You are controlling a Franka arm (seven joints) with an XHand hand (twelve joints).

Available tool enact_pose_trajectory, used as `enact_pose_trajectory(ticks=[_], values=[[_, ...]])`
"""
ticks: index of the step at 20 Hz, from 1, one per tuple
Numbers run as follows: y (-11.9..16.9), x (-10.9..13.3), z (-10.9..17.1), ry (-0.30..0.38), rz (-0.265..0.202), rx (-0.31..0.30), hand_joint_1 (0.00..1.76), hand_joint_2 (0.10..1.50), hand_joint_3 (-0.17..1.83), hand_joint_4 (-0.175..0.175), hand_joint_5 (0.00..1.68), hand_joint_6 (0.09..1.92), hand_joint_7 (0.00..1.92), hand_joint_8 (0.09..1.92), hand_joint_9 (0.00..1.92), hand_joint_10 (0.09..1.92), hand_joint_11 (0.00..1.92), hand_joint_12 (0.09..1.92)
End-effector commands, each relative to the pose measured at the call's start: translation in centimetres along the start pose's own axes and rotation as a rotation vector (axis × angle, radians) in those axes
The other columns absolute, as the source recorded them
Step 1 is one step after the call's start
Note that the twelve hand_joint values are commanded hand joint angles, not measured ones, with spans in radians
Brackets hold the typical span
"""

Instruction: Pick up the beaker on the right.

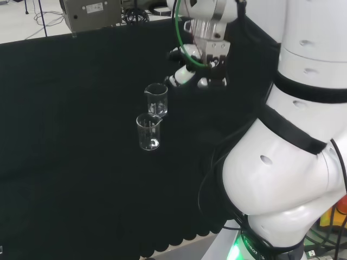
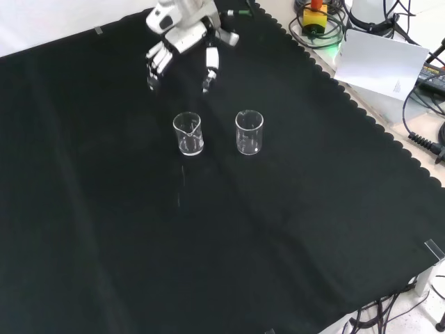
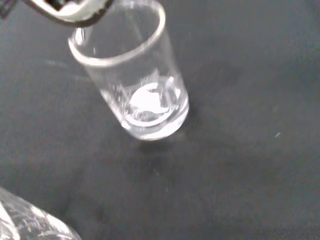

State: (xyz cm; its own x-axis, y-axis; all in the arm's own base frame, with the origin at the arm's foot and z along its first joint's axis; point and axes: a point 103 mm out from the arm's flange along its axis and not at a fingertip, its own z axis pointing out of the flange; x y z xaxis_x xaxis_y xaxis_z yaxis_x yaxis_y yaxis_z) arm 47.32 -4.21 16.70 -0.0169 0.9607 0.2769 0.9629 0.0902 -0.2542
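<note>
Head view: two clear glass beakers sit mid-cloth, the farther beaker [image 1: 156, 99] just left of the black and white robot hand [image 1: 196, 73].

Front view: hand's fingers spread open, holding nothing, above the left beaker; right beaker [image 2: 249, 132] stands apart, bare black cloth [image 2: 229, 250] all round.

Wrist view: one beaker up close.

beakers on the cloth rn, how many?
2. In the front view they stand side by side: the left beaker just below the hand, the right beaker beside it. Both upright, neither held.
</note>
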Motion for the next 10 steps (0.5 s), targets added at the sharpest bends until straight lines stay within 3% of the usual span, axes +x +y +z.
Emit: enact_pose_trajectory(ticks=[1,10], values=[[2.8,0.2,3.5,0.101,-0.092,-0.05,0.83,0.63,0.51,-0.047,0.45,0.09,0.23,0.67,0.35,0.69,0.0,1.3],[3.6,-0.2,5.8,0.164,-0.163,-0.04,0.86,0.6,0.54,-0.049,0.47,0.09,0.23,0.66,0.33,0.67,0.0,1.27]])
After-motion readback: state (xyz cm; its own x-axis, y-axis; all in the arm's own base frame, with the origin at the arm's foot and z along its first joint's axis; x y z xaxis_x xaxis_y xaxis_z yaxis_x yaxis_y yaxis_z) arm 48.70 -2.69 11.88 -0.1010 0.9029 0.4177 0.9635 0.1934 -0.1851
